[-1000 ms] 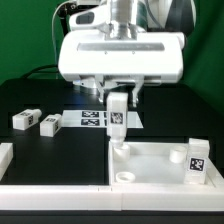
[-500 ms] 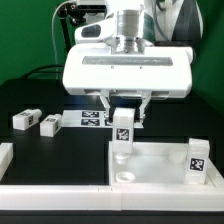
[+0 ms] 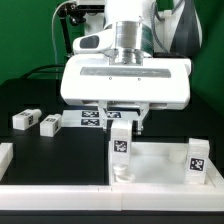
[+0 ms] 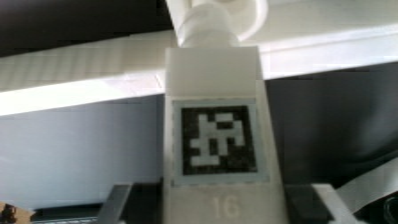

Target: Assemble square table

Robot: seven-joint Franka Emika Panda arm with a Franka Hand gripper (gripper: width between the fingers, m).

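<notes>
Black counter fills my exterior view, with a green wall behind it at that view's left. My tool hangs below the arm's wide white head, and its fingers are clamped on either side of a leg block. I hold that block upright, its black tag facing the camera and its lower end at the near corner of the square slab, on the exterior view's left. From this angle I cannot tell whether the end is seated in the corner socket or only touching it.

A second leg block stands upright at the slab's side on the exterior view's right. Two loose leg blocks lie side by side on the counter, well apart from the slab, at the exterior view's left. Between them and the arm lies the marker board, partly hidden by the held block. A long white border bar runs along the near edge.

On the wrist view the tool shows grey pads pressed against both sides of the leg block, its tag sharp and centred.
</notes>
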